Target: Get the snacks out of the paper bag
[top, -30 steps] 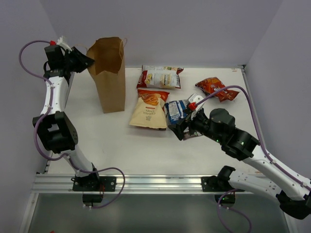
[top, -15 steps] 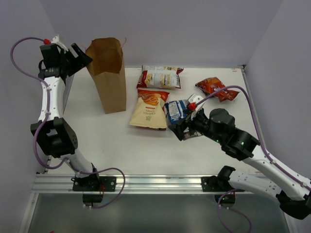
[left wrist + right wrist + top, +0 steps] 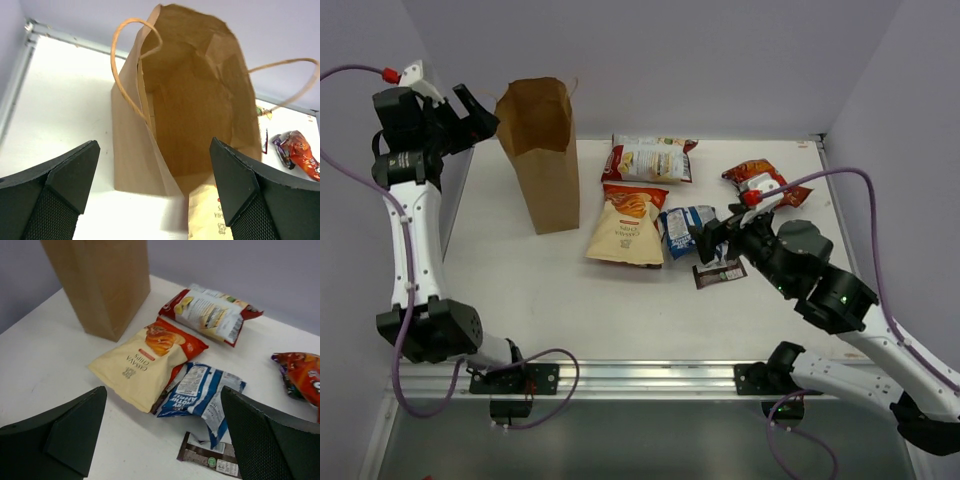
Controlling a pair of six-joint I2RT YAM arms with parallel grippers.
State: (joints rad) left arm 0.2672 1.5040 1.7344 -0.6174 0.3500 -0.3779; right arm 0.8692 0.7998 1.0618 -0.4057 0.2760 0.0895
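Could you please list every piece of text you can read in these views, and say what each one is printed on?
"CASSAVA CHIPS": on the tan-orange chip bag, upside down in the right wrist view.
Too small or blurred to read: the print on the blue-white packet, the white-red bag, the dark candy bar and the orange-red bag.
The paper bag shows no print.

Both arms are white tubes joined by chunky black housings. A lilac cable (image 3: 350,69) with a red plug (image 3: 390,74) trails along the left arm (image 3: 412,230). The right arm (image 3: 820,285) carries the same, plus small green lights (image 3: 817,296). The left hand (image 3: 154,150) and right hand (image 3: 164,390) have black wedge fingers (image 3: 60,195) with mesh-textured faces.
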